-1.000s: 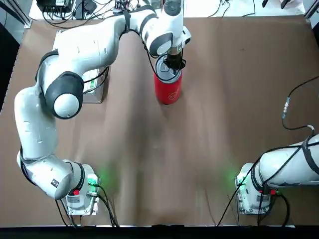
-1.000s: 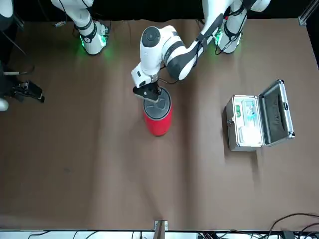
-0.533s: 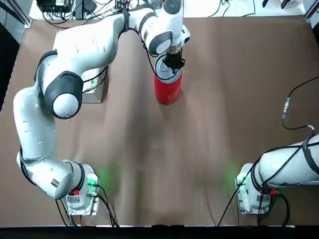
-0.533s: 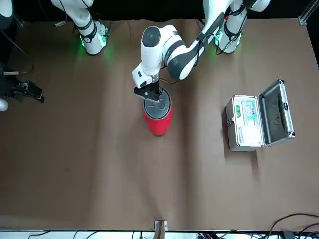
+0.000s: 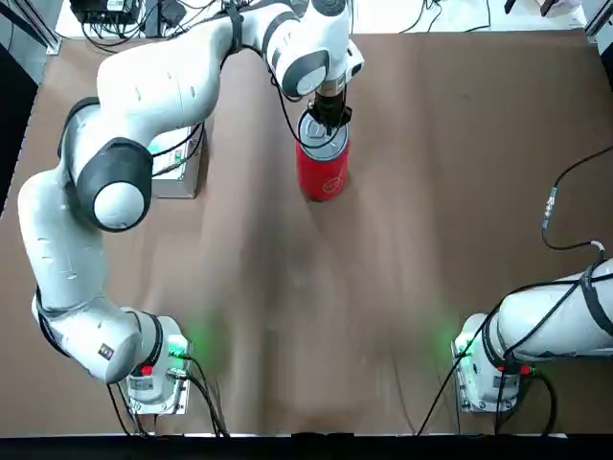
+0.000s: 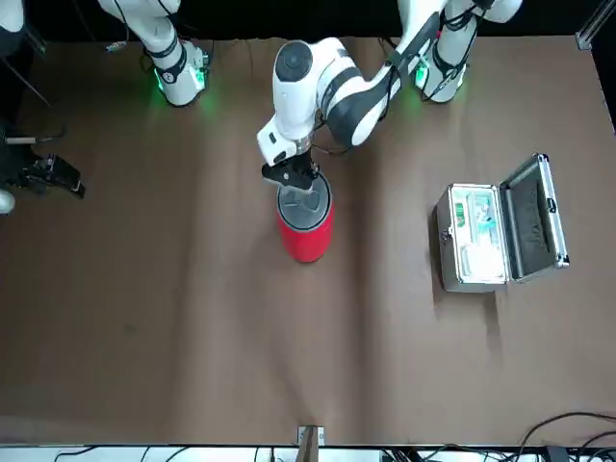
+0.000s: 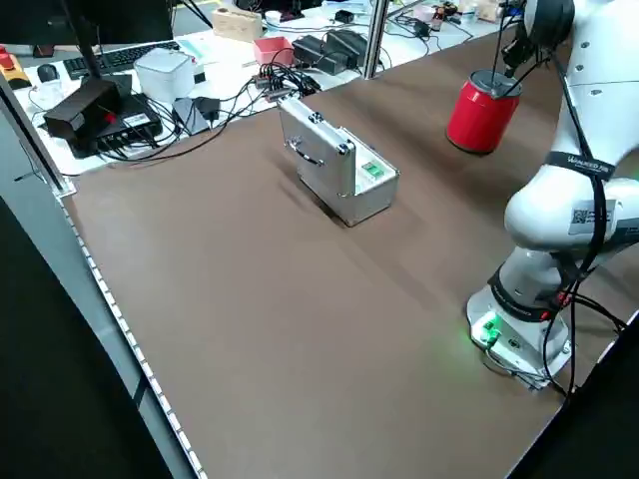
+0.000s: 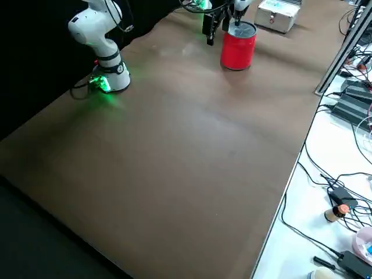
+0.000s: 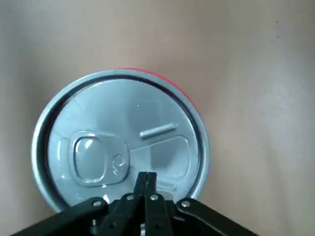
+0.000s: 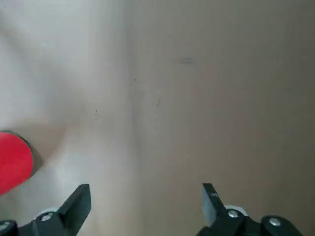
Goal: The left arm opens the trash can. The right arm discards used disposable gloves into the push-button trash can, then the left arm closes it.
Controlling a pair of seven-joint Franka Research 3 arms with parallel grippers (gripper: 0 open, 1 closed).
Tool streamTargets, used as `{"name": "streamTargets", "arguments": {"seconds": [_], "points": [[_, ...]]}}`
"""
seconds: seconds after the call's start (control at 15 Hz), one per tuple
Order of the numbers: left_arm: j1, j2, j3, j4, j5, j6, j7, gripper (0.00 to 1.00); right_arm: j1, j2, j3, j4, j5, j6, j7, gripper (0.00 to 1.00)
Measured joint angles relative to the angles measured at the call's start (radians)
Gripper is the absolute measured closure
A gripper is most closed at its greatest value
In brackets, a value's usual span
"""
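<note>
The red trash can (image 5: 322, 169) stands upright toward the table's far middle, its round silver-grey lid (image 9: 123, 142) shut and flat. My left gripper (image 5: 328, 115) hangs right over the lid's edge, fingers shut together with nothing between them; the left wrist view shows its fingertips (image 9: 146, 179) just above the lid's rim. My right gripper (image 6: 56, 175) is pulled back off to the robot's right side, and the right wrist view shows that gripper (image 10: 145, 191) open and empty over bare table. The used disposable gloves are out of view.
A silver metal box (image 6: 486, 236) with its hinged lid open stands on the robot's left, partly under the left arm in the top view. Cables and devices (image 7: 150, 95) lie beyond the table's far edge. The right arm's base (image 5: 490, 376) sits near the front edge.
The left gripper has lifted slightly and drifted a little to the left above the can's lid. The lid stays shut and the right arm has not moved.
</note>
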Motion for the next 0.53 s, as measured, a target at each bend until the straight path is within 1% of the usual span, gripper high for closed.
{"name": "streamTargets", "arguments": {"seconds": [0.27, 0.33, 0.53], "points": [[0.001, -0.017, 0.0, 0.0, 0.0, -0.025, -0.003, 0.99, 0.0, -0.002, 0.0, 0.005, 0.0, 0.004, 0.002, 0.0], [0.004, -0.019, 0.0, 0.001, 0.0, -0.026, -0.004, 0.97, 0.0, -0.002, 0.001, 0.006, 0.0, 0.006, 0.003, 0.0], [0.012, -0.027, 0.0, 0.001, 0.0, -0.059, -0.004, 0.74, 0.0, -0.002, 0.001, 0.007, 0.0, 0.007, 0.006, 0.0]]}}
